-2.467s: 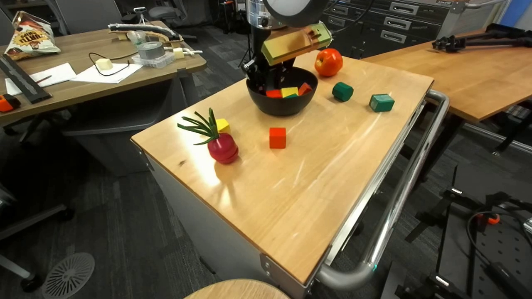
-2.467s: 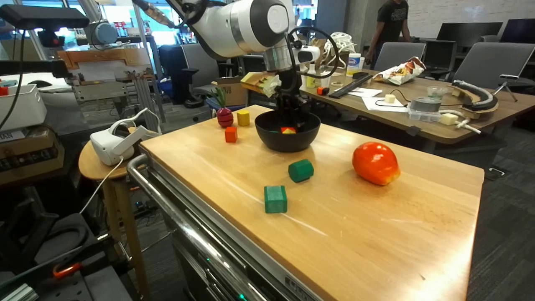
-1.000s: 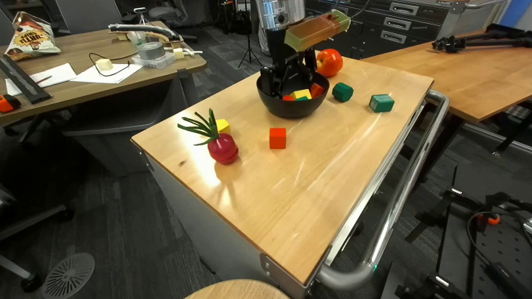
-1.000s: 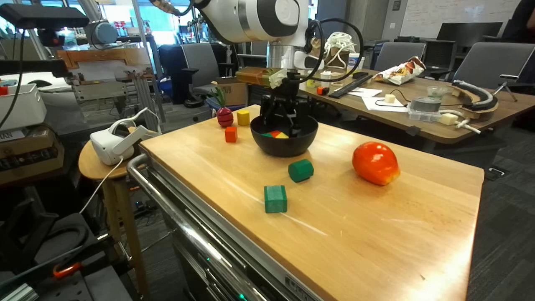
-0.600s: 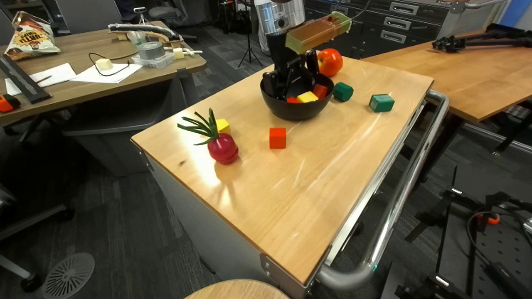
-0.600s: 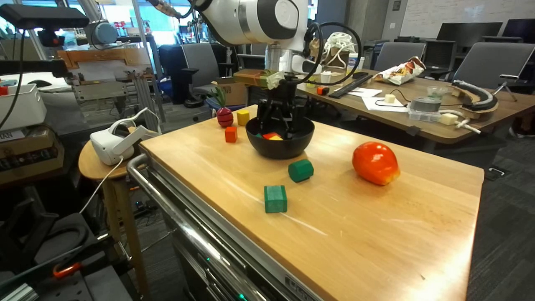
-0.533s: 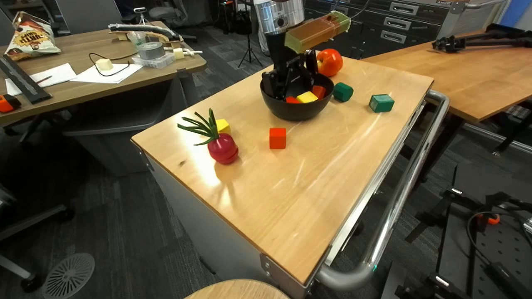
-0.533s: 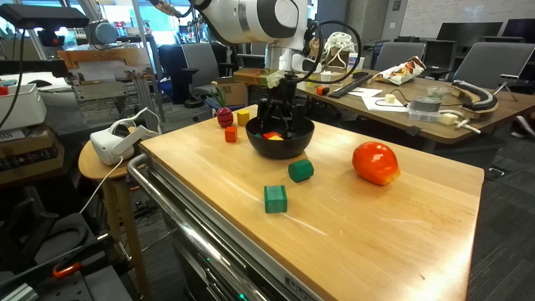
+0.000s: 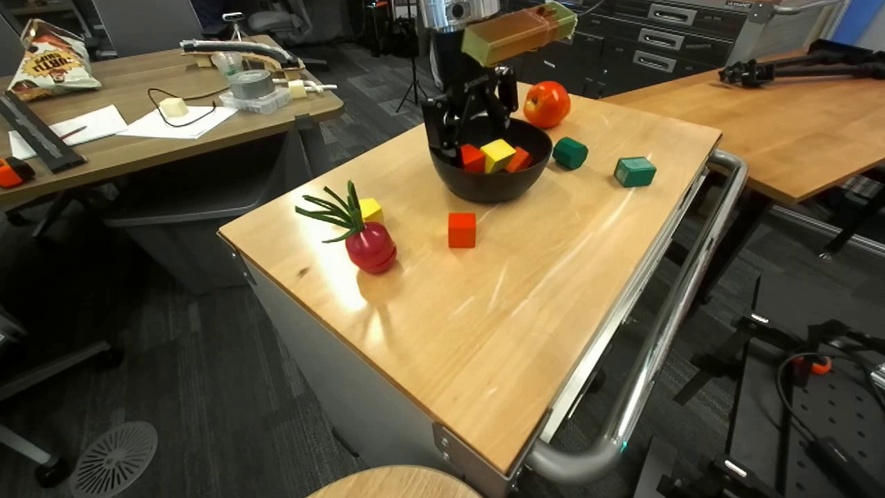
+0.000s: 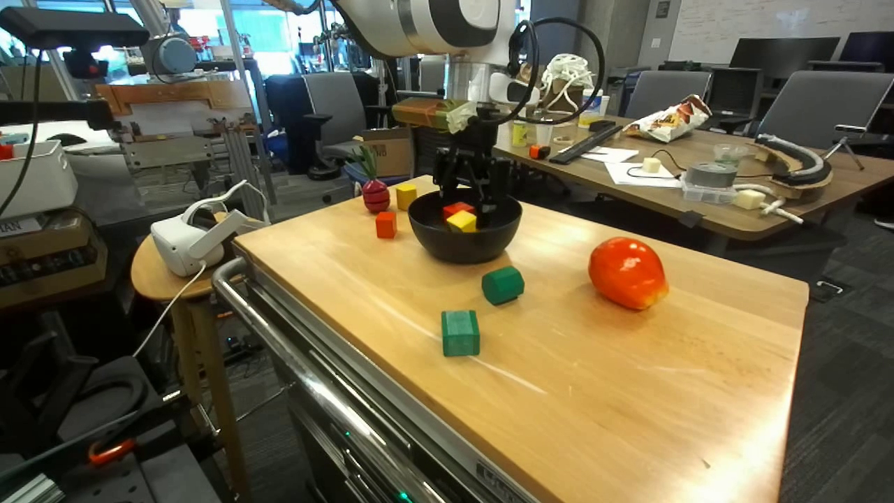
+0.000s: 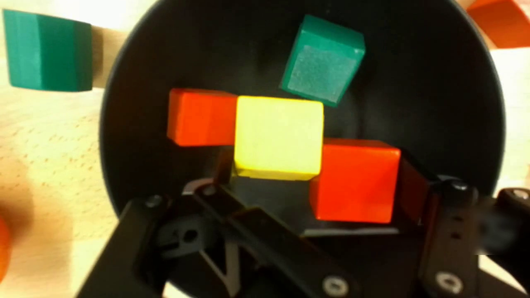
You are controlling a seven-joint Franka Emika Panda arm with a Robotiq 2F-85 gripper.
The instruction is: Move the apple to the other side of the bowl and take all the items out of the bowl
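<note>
Black two-fingered robot gripper (image 11: 319, 176) clasps a glossy yellow cube (image 11: 278, 136) and a bright red cube (image 11: 357, 182) side by side inside a deep, glossy black bowl (image 10: 464, 248) that also holds an orange-red block (image 11: 203, 118) and a green block (image 11: 325, 62). Smooth, round red-orange apple (image 10: 627, 272) sits well apart on the pale wooden bench (image 10: 628, 391), nearer the edge opposite the metal rail (image 9: 676, 318). One green hexagonal block (image 10: 503, 285) lies just beside the bowl, a faceted green block (image 10: 461, 334) nearer the rail. Across the bowl stand an orange cube (image 10: 386, 225), a yellow block (image 10: 406, 197) and a leafy dark-red fruit (image 9: 373, 247).
</note>
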